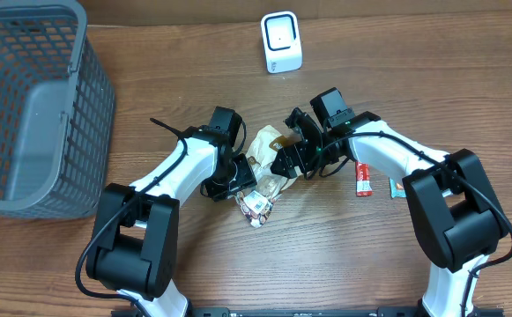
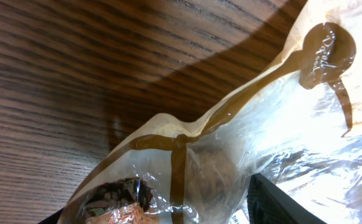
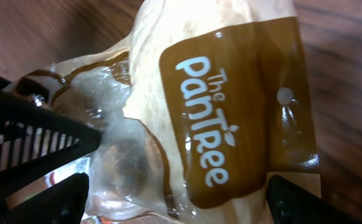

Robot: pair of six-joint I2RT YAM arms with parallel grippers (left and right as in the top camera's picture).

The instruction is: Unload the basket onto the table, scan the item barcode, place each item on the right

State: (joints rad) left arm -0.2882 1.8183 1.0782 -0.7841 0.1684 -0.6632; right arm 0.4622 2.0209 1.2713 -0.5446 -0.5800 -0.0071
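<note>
**Snack bag (image 1: pixel 264 141) lay mid-table between both arms**

A grey basket (image 1: pixel 26 106) stood left, with small packets (image 1: pixel 363 179) right. The bag seemingly ran near-to-far, brown label end towards the scanner (image 1: pixel 281 41). The right gripper (image 1: pixel 284 163) straddled it, fingers spread wide. The left gripper (image 1: pixel 238 185) covered its lower part, grip unclear.

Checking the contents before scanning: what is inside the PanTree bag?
Through the clear window of the PanTree bag, brownish food pieces show. The printed cream and brown panels cover the rest, so how much is inside cannot be seen.

bag (image 3: pixel 230 112): cream+brown, clr window | basket (image 1: pixel 97 88): grey grid | scanner (image 1: pixel 281 41): wht | table (image 1: pixel 432 53): brown wood grain
</note>
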